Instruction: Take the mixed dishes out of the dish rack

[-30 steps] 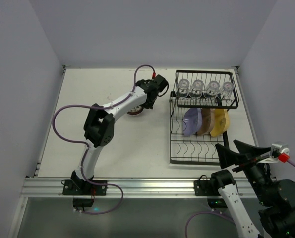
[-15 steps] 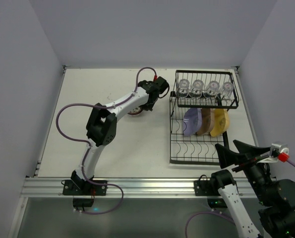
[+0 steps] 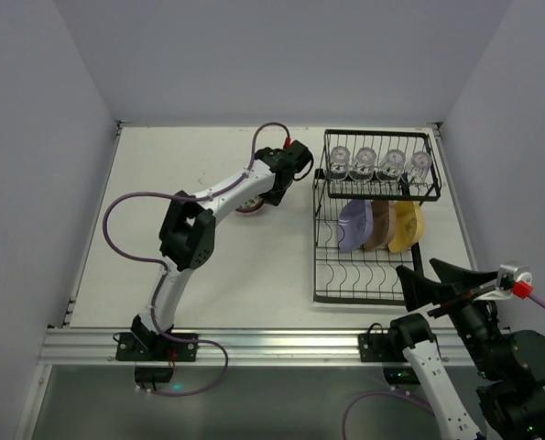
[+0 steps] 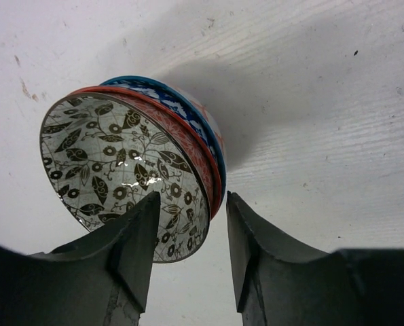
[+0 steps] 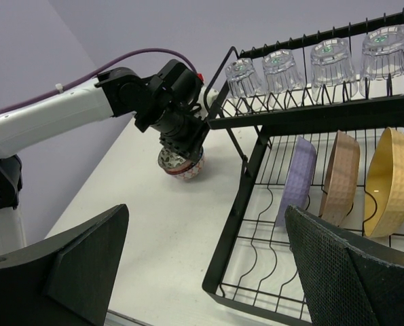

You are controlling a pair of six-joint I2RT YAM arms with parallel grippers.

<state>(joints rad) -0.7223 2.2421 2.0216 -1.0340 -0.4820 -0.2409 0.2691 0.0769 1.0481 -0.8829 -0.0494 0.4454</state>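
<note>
Left gripper (image 4: 190,248) stands parted astride the rim of the stacked bowls (image 4: 123,159). Right gripper (image 5: 206,231) gapes wide; the dish rack (image 5: 310,114) lies beyond.

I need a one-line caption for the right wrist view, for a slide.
Left gripper over stacked patterned bowls, beside a dish rack holding four clear glasses and three plates.

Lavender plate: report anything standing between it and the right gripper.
Nothing loose does. Between the open right gripper and the lavender plate lie only the near rim and empty slot wires of the dish rack.
</note>
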